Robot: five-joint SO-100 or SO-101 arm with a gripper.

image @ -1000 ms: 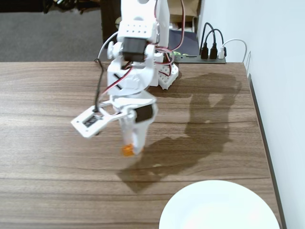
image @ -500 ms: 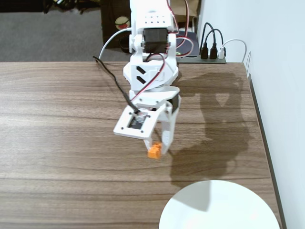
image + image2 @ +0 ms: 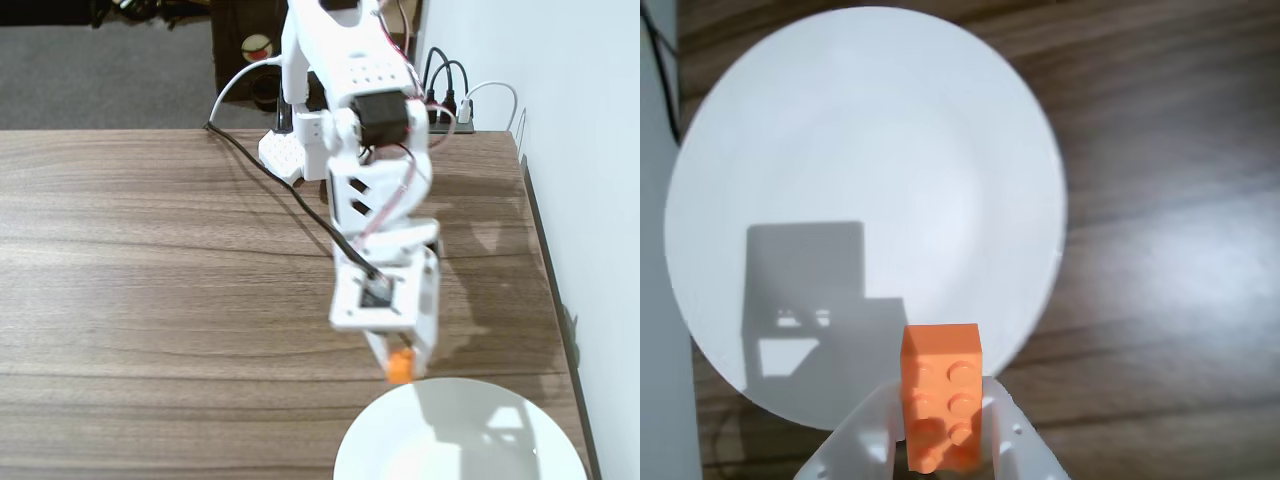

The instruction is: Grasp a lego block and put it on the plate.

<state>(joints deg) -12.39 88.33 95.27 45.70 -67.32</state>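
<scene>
— Between the fingers of our gripper (image 3: 940,440) we have the lego block (image 3: 941,395), don't we?

— We do. In the wrist view the two white fingers close on its long sides, and the studded face looks up at the camera. The brick is carried off the wood, not resting on anything.

— And its long axis?

— It runs out along the fingers, pointing away from the wrist toward the plate (image 3: 790,120). The far end of the brick already overlaps the plate's near rim in that view.

— The fixed view agrees?

— Roughly. There our gripper (image 3: 402,368) hangs at the low end of the arm, with the orange lego block (image 3: 401,366) just above the plate's (image 3: 480,440) upper-left rim. We sit at the edge, not over the middle. The plate's lower part is cut off by the frame.

— So which way do we need to go?

— We judge the centre of the plate lies further out along the same line the brick points, lower-right in the fixed view. We cannot tell the height above the plate exactly; the arm's shadow falling on the white surface suggests we are near.

— Risk?

— Letting go here might tip the brick off the rim onto the table (image 3: 150,300).
</scene>
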